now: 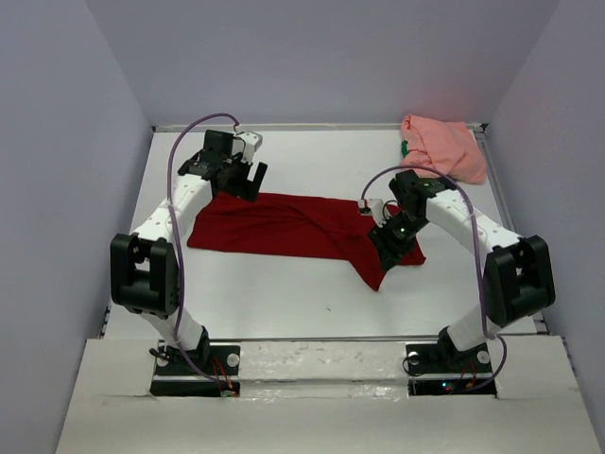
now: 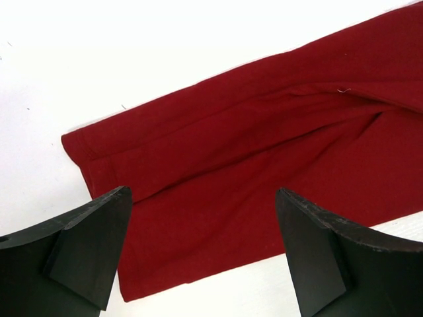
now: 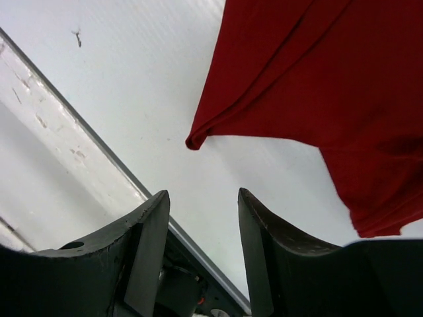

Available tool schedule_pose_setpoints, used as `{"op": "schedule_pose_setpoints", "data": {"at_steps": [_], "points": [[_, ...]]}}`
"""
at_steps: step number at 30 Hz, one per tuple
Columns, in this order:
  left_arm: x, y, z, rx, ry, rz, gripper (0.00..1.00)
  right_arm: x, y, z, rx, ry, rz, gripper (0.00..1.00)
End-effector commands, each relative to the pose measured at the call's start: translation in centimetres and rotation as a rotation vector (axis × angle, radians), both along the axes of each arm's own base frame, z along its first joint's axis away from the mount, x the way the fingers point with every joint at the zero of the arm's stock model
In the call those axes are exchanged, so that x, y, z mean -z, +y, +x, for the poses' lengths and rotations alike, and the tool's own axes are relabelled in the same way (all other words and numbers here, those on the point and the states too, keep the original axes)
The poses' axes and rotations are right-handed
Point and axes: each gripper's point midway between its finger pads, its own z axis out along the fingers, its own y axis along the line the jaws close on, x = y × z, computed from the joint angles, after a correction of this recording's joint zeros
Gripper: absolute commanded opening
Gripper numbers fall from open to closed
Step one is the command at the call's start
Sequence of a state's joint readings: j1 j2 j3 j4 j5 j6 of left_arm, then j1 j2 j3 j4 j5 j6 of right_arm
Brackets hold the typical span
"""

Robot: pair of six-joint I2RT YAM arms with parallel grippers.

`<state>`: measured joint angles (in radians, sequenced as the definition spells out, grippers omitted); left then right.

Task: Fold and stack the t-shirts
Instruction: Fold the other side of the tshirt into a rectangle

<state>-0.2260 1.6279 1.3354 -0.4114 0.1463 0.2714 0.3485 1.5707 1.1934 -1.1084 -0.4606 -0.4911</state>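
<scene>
Across the middle of the white counter (image 1: 284,288) lies the dark red t-shirt (image 1: 284,225), spread out as a long band running left to right. Its left end is flat, with a straight hemmed edge. Its right end is creased and bunched, and one pointed corner reaches toward the near edge of the counter. Shallow folds run along the cloth's length. Above the far left part of the red shirt hovers the left hand (image 2: 201,198), with its two black fingers spread wide. They hold nothing, and the cloth shows between them in the left wrist view. Over the right end of the red shirt is the right hand (image 3: 201,195). Its fingers are parted with only bare counter in the gap, so it grips nothing. In the right wrist view the shirt's pointed corner and rumpled edge lie just beyond those fingertips, apart from them. Well beyond the red shirt's right end, in the far right corner of the counter, sits the salmon pink t-shirt (image 1: 444,147) in a loose heap. A bit of green fabric (image 1: 404,148) peeks out at its left side, touching it. Pale walls (image 1: 66,142) enclose the counter on three sides.
</scene>
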Motion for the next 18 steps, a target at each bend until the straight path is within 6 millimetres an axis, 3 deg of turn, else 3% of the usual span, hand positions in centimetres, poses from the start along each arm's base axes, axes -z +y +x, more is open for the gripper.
{"op": "schedule_pose_setpoints", "data": {"at_steps": [1, 7, 13, 18], "points": [[-0.3, -0.4, 0.0, 0.021, -0.004, -0.002, 0.99, 0.0, 0.0, -2.3, 0.0, 0.071, 0.013, 0.51], [0.2, -1.7, -0.3, 0.056, 0.016, -0.013, 0.99, 0.3, 0.0, -3.2, -0.008, 0.138, 0.009, 0.51], [1.1, -4.9, -0.8, 0.127, 0.046, -0.001, 0.99, 0.0, 0.7, -2.8, -0.018, 0.176, 0.036, 0.49], [1.4, -5.0, -1.1, 0.13, 0.047, 0.01, 0.99, 0.6, 1.4, -3.5, -0.025, 0.23, 0.057, 0.49]]}}
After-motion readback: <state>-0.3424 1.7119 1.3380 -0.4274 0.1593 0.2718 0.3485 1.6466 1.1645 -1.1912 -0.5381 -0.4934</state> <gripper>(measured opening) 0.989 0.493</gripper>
